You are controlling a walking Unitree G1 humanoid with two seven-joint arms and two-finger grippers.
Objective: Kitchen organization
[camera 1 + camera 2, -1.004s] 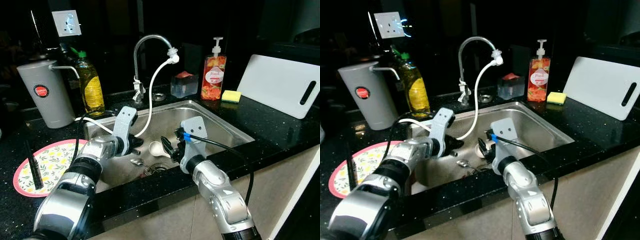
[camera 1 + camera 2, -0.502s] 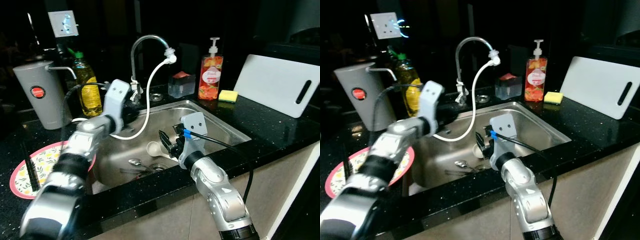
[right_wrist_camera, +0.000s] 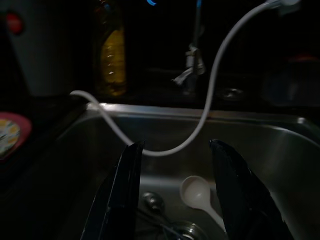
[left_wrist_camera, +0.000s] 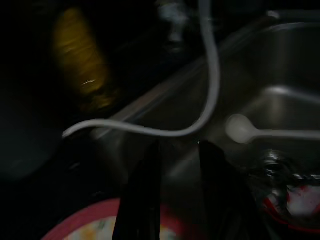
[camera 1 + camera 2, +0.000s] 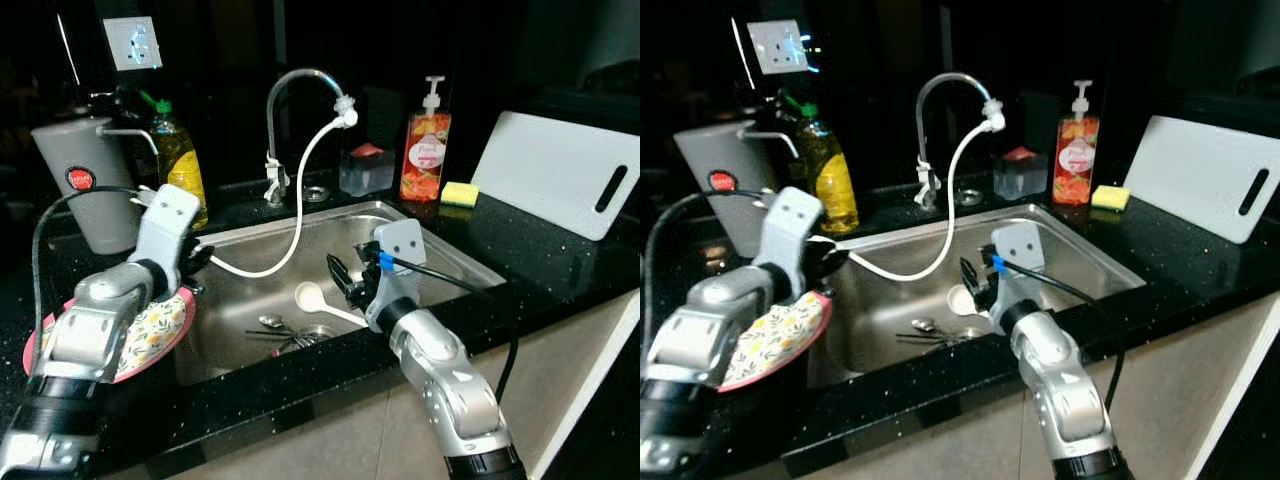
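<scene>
A floral plate with a pink rim sits on the black counter left of the steel sink. My left gripper hovers over the plate's sink-side edge. Its fingers show a narrow gap with nothing seen between them, and I cannot tell if they touch the plate. My right gripper hangs open over the sink, well above a white spoon lying on the bottom. Metal cutlery lies by the drain. The white spoon also lies ahead of the right fingers.
A white hose droops from the faucet into the sink. An oil bottle and a grey jug stand at the back left. Soap bottle, yellow sponge and white cutting board are at the right.
My left arm has swung out of the sink, past the faucet side, and come up over the plate. The right gripper has stayed over the sink. The camera shifted slightly.
</scene>
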